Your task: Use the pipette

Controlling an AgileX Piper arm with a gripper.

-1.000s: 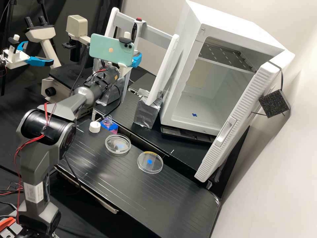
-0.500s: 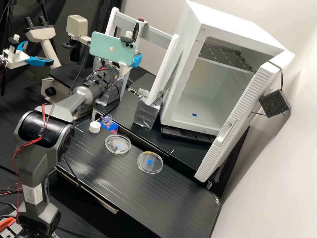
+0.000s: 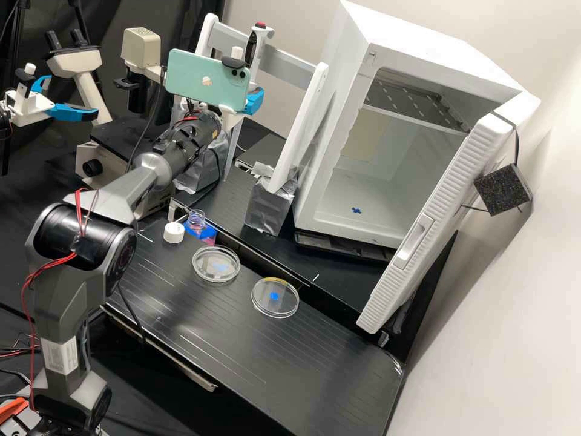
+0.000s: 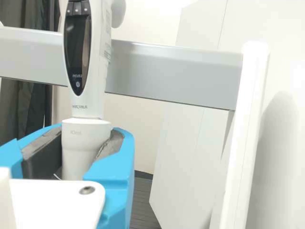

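Gripper (image 3: 253, 102) at the upper centre of the high view, clenched around the pipette (image 4: 86, 102), the pipette roughly upright between the two blue fingers (image 4: 114, 169), its body rising above them, two dishes (image 3: 275, 307) on the table (image 3: 315, 375) near centre

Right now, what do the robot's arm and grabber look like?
The arm is dark grey and chunky, with a big round black joint, thin red wires and a white label lower down. Its gripper is white, with thick, bright blue fingers that have dark pads inside.
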